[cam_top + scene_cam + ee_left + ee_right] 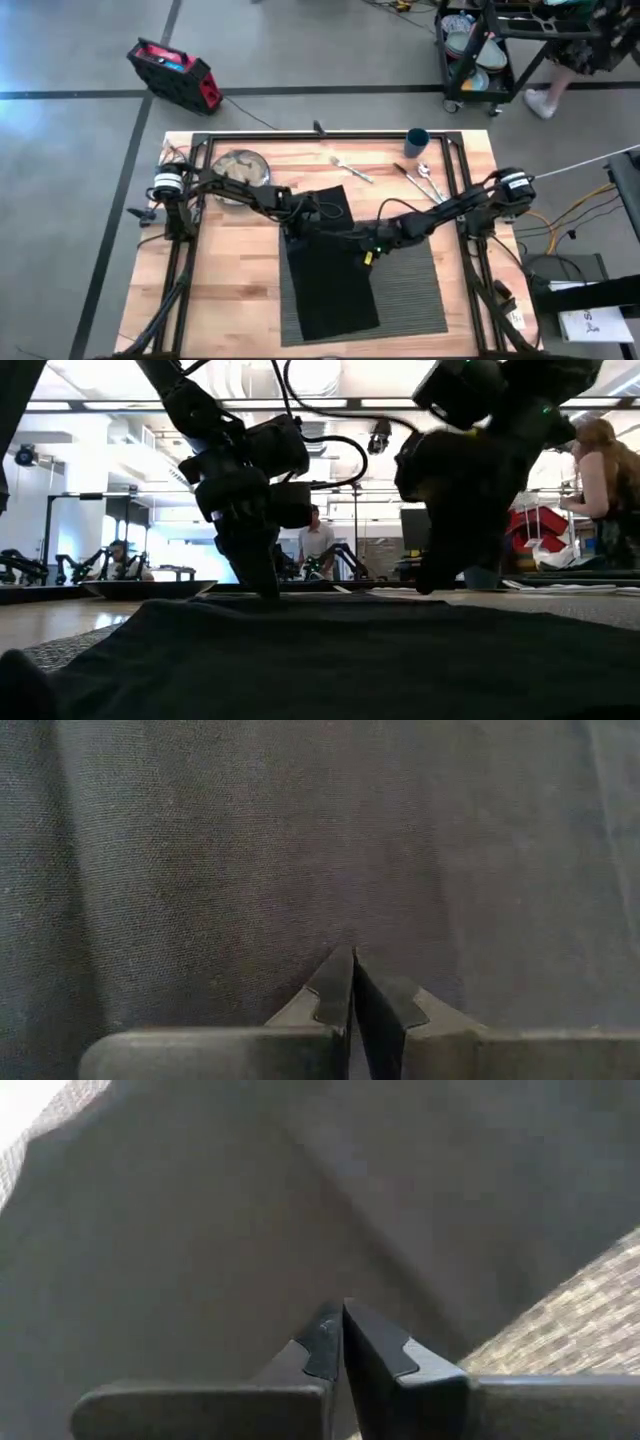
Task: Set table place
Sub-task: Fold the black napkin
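Black napkin (330, 660) under 2 closed grippers, left (352, 960), right (342, 1312).

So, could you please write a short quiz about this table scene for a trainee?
1. True or false: the plate lies on the placemat.
2. Which item stands nearest the far rail: A fork, B cup, C napkin?
3. Fill in: both the left tool and the right tool are pressed onto the ____.

Key: 1 false, it lies on bare table beyond the mat. 2 B. 3 napkin.
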Tool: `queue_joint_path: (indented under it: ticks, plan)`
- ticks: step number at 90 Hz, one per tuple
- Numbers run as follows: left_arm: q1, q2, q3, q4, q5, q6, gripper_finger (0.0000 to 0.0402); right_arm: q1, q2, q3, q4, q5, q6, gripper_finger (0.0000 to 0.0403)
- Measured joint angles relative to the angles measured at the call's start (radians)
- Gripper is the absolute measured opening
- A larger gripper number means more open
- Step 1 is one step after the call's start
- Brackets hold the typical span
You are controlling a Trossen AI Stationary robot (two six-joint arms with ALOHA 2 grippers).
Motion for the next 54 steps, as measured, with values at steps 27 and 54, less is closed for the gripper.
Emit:
queue_joint_path:
  ticks: [27, 54]
  plan:
    - [0.001, 0.000, -0.001, 0.010, 0.005, 0.003, 0.0000, 0.060, 0.063, 0.003, 0.039, 0.001, 0.054, 0.0000]
    - [-0.005, 0.000, -0.004, 0.010, 0.174, 0.016, 0.0000, -0.032, 0.099, 0.002, 0.117, 0.006, 0.020, 0.0000]
